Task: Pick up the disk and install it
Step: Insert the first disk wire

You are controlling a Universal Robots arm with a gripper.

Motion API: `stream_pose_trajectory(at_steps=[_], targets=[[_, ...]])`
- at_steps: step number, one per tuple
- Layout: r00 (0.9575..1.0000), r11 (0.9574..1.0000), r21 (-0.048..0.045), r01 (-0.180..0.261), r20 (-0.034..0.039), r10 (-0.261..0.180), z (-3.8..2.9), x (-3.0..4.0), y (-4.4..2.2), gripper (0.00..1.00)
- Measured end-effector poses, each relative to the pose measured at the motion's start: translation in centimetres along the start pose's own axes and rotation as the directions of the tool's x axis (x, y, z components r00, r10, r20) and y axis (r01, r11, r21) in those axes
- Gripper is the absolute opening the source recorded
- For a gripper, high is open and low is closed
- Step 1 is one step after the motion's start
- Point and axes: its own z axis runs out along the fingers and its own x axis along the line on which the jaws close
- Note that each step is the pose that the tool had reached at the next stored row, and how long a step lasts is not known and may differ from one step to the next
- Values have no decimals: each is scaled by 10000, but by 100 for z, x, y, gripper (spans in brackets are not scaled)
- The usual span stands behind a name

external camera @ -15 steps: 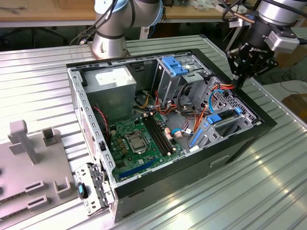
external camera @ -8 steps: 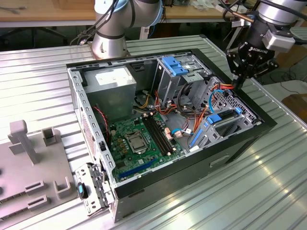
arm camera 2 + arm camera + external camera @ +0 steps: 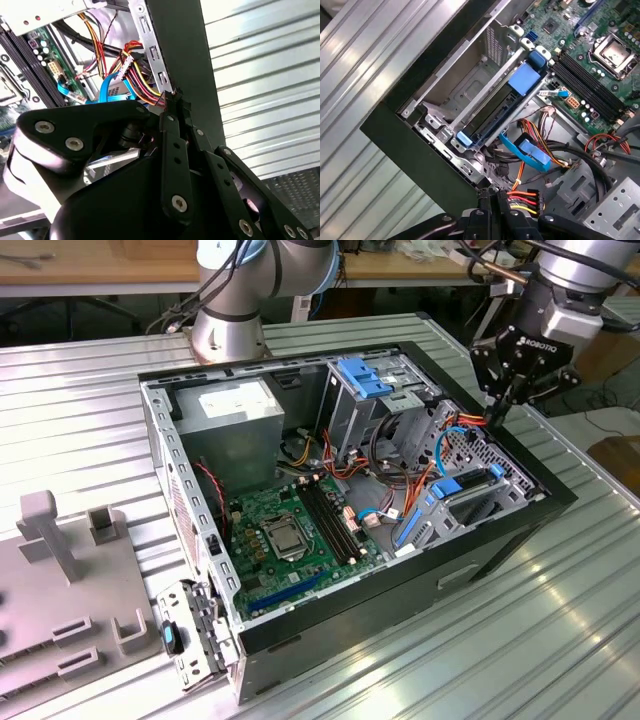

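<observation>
Nearly closed jaws near blue-railed disk (image 3: 489, 119) inside computer case (image 3: 395, 136)

Points black two-finger gripper (image 3: 497, 410) downward, fingertips nearly together; hangs from silver-grey jointed arm (image 3: 578, 270) at exterior view's right.

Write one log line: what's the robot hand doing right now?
gripper nearly shut | tips beside coloured cables | by case wall | disk in bay

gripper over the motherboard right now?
No: in the exterior view the gripper hangs by the case rim on the exterior view's right, above the cables, apart from the motherboard.
</observation>
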Motion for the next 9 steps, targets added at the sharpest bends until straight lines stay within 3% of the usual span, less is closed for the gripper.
stream_pose_trajectory(at_steps=[3,5,9], targets=[[9960,9960,-73,-895,-3,895,1,0,0,17],[9932,9931,-93,-1166,-3,1166,2,0,0,17],[9817,9816,-150,-1902,-7,1903,2,0,0,17]])
